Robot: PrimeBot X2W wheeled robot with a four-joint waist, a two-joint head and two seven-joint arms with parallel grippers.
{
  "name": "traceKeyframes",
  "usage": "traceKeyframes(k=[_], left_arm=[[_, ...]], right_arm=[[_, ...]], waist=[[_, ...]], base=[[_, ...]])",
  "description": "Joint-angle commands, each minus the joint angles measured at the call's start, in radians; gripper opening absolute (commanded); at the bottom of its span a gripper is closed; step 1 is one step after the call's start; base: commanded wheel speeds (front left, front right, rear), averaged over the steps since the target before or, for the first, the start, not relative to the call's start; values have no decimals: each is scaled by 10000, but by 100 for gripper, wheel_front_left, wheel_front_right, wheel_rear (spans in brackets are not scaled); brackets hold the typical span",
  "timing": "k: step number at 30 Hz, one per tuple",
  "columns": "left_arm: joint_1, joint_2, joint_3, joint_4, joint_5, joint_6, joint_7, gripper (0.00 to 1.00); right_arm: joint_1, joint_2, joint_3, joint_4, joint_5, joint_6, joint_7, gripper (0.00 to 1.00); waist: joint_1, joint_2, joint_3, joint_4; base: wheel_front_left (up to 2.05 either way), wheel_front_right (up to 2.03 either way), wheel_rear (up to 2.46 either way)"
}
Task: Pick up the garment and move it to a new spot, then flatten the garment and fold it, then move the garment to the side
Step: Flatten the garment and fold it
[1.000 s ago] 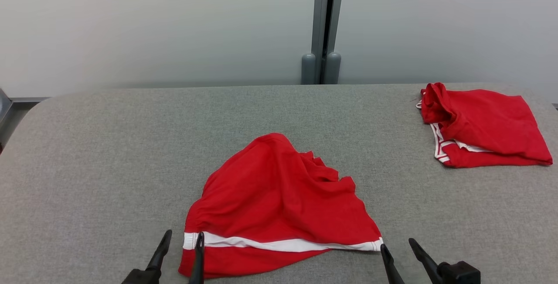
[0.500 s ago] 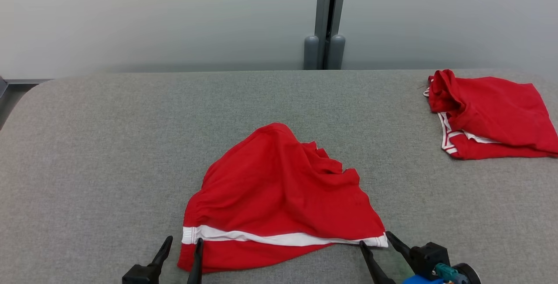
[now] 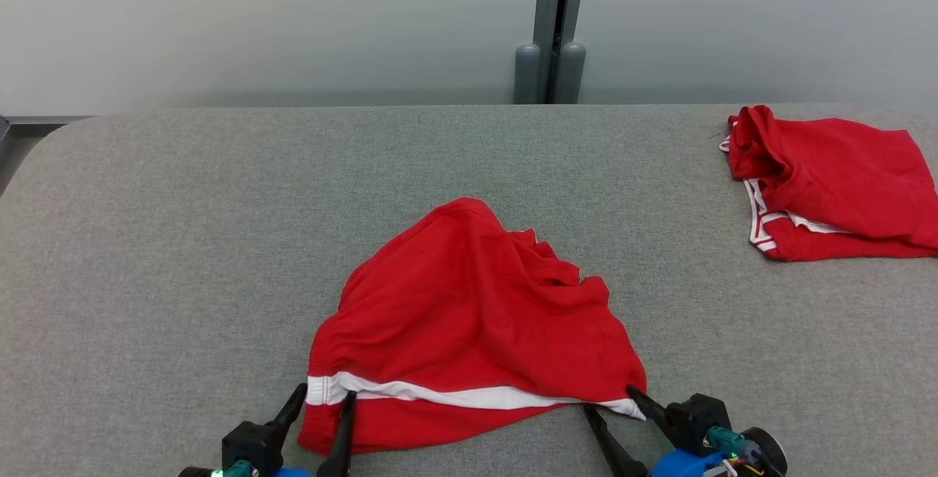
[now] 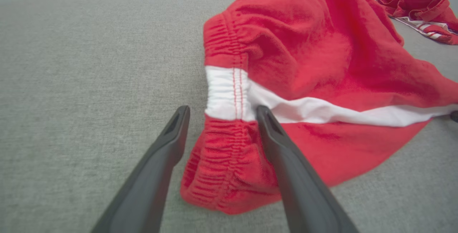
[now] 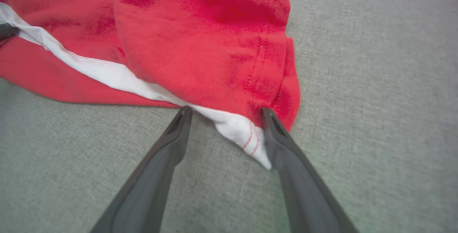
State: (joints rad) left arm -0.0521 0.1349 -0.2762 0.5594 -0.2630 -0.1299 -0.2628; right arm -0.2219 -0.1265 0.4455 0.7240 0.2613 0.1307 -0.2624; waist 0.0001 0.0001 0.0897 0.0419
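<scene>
Well, the crumpled red fabric garment with a white waistband stripe [image 3: 469,323] lies near the middle of the grey felt-covered table [image 3: 183,242], towards my side, its striped hem running across in front of me and its bunched top pointing away. Bare grey cloth opens wide to my left as far as the table's rounded far-left corner, and a broad clear strip lies beyond the garment up to the far edge, where the pale wall and a grey upright post [image 3: 551,23] stand. To my right there is free surface too, then a second red garment with white trim [image 3: 828,184], folded and well apart at the far right edge. My left gripper [image 3: 325,392] sits low at the left end of the hem, jaws spread wide: the outer finger is over bare table just beside the gathered seam, and the inner finger lies over the red fabric, so the stripe's end sits between them, ungripped. My right gripper [image 3: 608,398] is likewise low and wide open, angled inward, straddling the white tip at the hem's right corner and holding nothing.
</scene>
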Motion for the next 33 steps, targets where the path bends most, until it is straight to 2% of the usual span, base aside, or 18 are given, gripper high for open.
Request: traceKeyframes(k=[1, 7, 16, 17, 18, 19, 21, 26, 33], left_arm=[[-281, 102, -127, 126, -109, -12, -23, 100], [-598, 203, -502, 436, -383, -12, -23, 100], [-1051, 336, -1114, 353, -718, -13, -23, 100], [-1067, 340, -1150, 332, -746, -13, -23, 100], [-1082, 344, -1197, 323, -809, -13, -23, 92], [-1118, 345, -1267, 318, -846, -13, -23, 45], [-1229, 328, -1409, 296, -955, -13, -23, 2], [-1364, 392, -1459, -146, -1200, -13, -24, 0], [-1549, 579, -959, -1144, -1359, -13, -23, 0]], right_arm=[[-194, -97, 85, 161, 128, 1, -26, 100], [-228, -171, 280, 446, 361, 1, -3, 100], [-588, 60, 712, 448, 1006, 3, 2, 100], [-621, 84, 706, 489, 1146, 3, 2, 53], [-672, 107, 695, 543, 1267, 3, 0, 33], [-748, 122, 717, 605, 1323, 3, 2, 0], [-921, 175, 684, 476, 1445, 3, -7, 0], [-1099, 23, 375, -249, 1405, 1, -16, 0], [-1081, -468, 111, -1671, 1234, 1, -16, 0]], waist=[[-1, -1, 38, 1], [-1, -1, 160, -30], [-1, -1, 299, -82], [-1, -1, 308, -76], [-1, -1, 311, -67], [-1, -1, 320, -55], [-1, -1, 332, -29], [-1, -1, 336, 30], [-1, -1, 256, 33]], base=[[0, 0, 0], [0, 0, 0], [0, 0, 0], [0, 0, 0], [0, 0, 0], [0, 0, 0], [0, 0, 0], [0, 0, 0], [0, 0, 0]])
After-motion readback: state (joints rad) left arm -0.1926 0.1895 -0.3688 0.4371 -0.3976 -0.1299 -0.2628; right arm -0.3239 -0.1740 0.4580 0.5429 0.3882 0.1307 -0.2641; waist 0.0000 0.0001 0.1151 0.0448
